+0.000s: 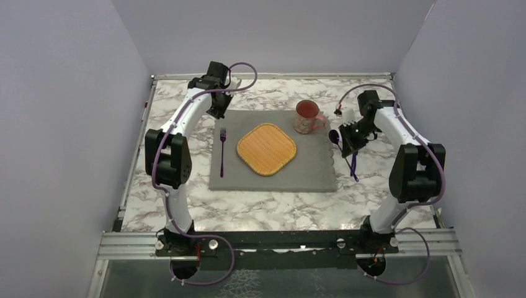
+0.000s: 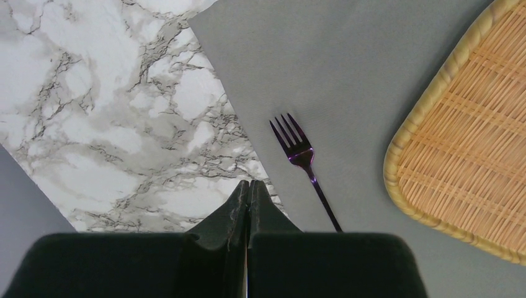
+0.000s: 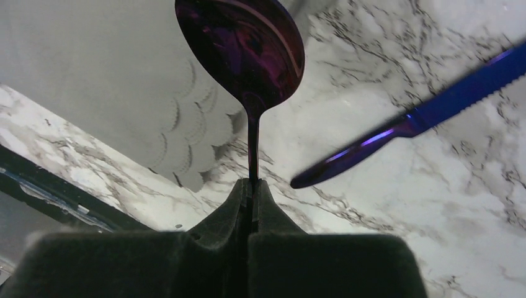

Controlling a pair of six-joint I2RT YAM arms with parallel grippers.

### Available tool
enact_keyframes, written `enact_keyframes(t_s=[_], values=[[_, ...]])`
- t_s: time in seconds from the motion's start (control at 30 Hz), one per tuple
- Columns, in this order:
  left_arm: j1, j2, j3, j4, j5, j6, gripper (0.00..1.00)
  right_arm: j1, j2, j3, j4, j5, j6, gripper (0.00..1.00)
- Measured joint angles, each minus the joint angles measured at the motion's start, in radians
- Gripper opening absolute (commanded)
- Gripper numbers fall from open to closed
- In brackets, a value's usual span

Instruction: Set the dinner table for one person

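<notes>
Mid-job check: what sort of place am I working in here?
Most likely a lab test cell staged as a dinner table, not a home: plain walls box in the marble-patterned tabletop, a metal mounting rail runs along its near edge, and a grey placemat carries a fork, woven tray and mug.
</notes>
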Motion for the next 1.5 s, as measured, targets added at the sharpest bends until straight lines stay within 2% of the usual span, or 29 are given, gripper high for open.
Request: enact_keyframes(t_s=[0.33,0.67,1.5], values=[[0.000,-0.019,-0.019,-0.004,-0.016,0.002,0.01,0.137,0.018,0.071,0.005,-0.065,0.134,0.01],[0.000,-0.061,-0.056,-0.016,-0.034,0.010,0.01,0.189,0.154,0.106,0.019,-0.206,0.248,0.01],[0.000,-0.081,-0.090,-0.027,-0.054,0.023,0.01,0.209,0.208,0.103,0.113,-0.341,0.360,0.01]])
